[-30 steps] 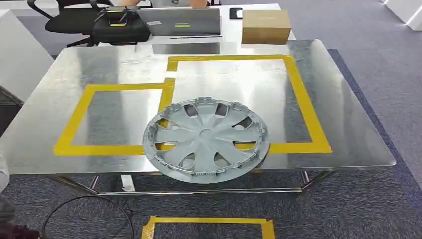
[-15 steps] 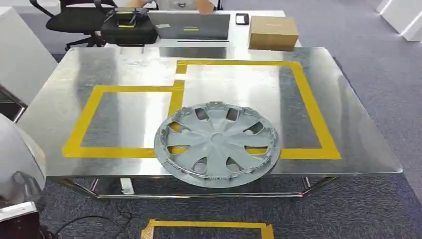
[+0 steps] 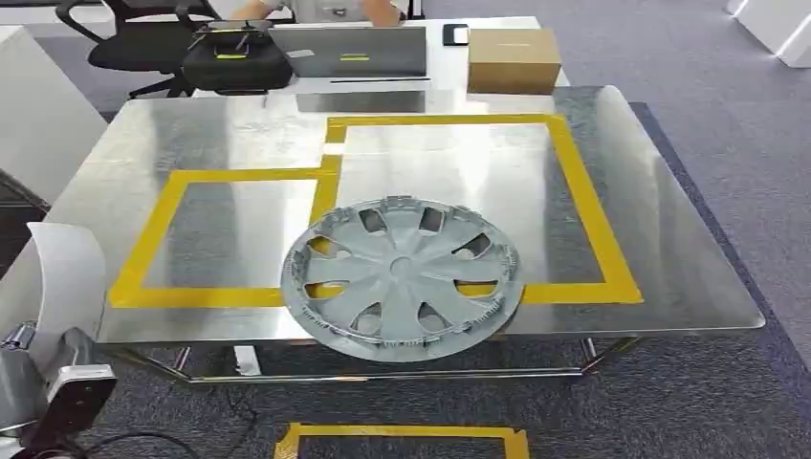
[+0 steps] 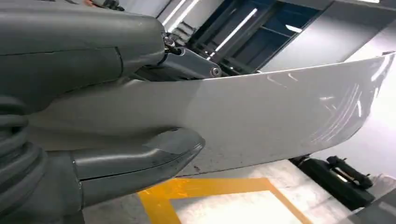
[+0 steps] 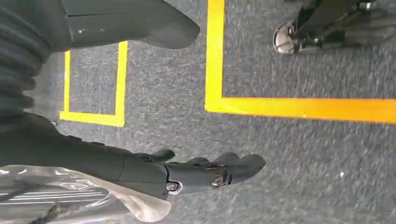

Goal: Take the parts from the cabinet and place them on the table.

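Head view shows a grey hubcap [image 3: 402, 279] lying flat at the near edge of the shiny metal table [image 3: 669, 258], overhanging that edge a little and covering part of the yellow tape outlines [image 3: 583, 201]. A curved white panel [image 3: 59, 277] rises beside the table's near-left corner. In the left wrist view the left hand [image 4: 140, 116] grips this white panel, thumb [image 4: 140, 158] on one face and fingers [image 4: 187, 63] on the other, so the part is held firmly and clear of the tabletop. In the right wrist view the right hand [image 5: 196, 175] hangs over grey carpet [image 5: 303, 163] with yellow floor tape [image 5: 299, 108]; its fingers are loosely extended and hold nothing. The step in hand appears to be carrying the second part to the table. The next move probably calls for lifting the panel over the near-left edge and setting it inside the left tape rectangle, away from the hubcap.
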Tool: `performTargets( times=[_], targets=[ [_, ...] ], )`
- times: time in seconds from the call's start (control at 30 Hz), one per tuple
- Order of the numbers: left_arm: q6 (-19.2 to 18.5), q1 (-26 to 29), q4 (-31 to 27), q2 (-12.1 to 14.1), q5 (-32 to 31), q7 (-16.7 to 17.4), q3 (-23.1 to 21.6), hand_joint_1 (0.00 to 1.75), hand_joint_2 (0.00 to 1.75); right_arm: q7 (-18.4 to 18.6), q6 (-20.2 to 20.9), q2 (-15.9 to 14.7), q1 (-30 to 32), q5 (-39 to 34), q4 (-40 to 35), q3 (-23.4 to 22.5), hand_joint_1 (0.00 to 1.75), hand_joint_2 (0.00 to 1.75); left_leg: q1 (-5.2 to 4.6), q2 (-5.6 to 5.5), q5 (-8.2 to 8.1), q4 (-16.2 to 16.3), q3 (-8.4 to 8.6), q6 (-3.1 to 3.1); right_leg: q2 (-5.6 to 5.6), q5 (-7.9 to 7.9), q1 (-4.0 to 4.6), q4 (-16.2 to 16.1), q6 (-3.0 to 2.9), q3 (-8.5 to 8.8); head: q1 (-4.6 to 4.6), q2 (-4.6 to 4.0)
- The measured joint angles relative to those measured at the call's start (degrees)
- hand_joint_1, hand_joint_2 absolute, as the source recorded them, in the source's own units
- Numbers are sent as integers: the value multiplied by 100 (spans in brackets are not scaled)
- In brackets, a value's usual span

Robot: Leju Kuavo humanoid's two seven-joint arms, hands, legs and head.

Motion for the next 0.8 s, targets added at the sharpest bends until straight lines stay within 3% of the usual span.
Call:
performTargets(
  times=[0.03,0.07,0.1,0.13,0.2,0.27,0.3,0.43,0.5,0.57,0.73,0.77,0.8],
  targets=[
    [-57,-46,64,57,-77,17,4,175,175,-2,4,-13,1,13,13,2,0,175,21,0,-204,497,-228,-29,-7,-2,2,1,-3,-2,4,0],
    [-111,-75,116,123,-174,26,-4,175,175,-2,4,-22,0,24,28,7,0,175,33,0,-293,837,-393,-52,-11,-4,2,2,-3,-3,2,0],
    [-150,-109,153,184,-259,69,-17,175,175,-9,4,-35,-1,39,41,9,0,175,46,1,-233,878,-419,-66,-10,-4,1,4,-2,2,2,0],
    [-188,-158,173,248,-341,125,-42,175,175,-13,4,-42,-3,57,57,13,0,175,62,1,-50,677,-333,-76,-9,-6,0,5,1,7,2,0],
    [-264,-285,201,394,-444,241,-136,175,175,-17,4,-55,-13,70,81,26,0,175,91,2,423,-144,51,-78,-7,-17,-7,8,20,35,4,0],
    [-312,-389,225,514,-489,339,-238,175,175,-17,2,-76,-20,79,92,39,0,175,115,3,641,-835,371,-75,-8,-32,1,10,61,47,4,0],
    [-326,-460,252,564,-518,369,-284,175,175,-17,4,-92,-34,81,101,39,0,175,78,-3,581,-931,401,-49,4,-44,36,44,105,22,2,0],
    [-404,-577,309,741,-509,411,-489,175,175,-26,2,-140,-37,113,133,46,0,175,64,-7,636,-941,372,119,12,-27,2,4,252,3,7,0],
    [-577,-784,354,866,-513,437,-687,175,175,-31,4,-173,-44,146,149,55,0,175,78,-5,659,-957,360,204,10,-292,1,395,275,-215,26,0],
    [-807,-1062,482,943,-612,538,-929,175,175,-31,11,-190,-66,186,184,88,0,175,59,-7,664,-956,339,237,12,-716,2,1366,287,-693,22,0],
    [-837,-1099,510,951,-636,551,-973,175,175,-31,11,-192,-68,190,188,94,0,175,56,-7,664,-955,337,238,12,-756,3,1477,288,-750,22,0],
    [-1303,-2109,1109,1019,-1130,898,-2031,175,175,-26,20,-275,-109,245,256,184,0,175,-8,-25,661,-948,361,234,6,102,49,249,143,-225,22,0],
    [-1413,-2242,1202,1008,-1074,935,-2276,175,175,-24,26,-284,-137,245,266,186,0,175,-53,-19,646,-935,343,208,-8,13,72,64,122,-106,17,0]
  ],
)
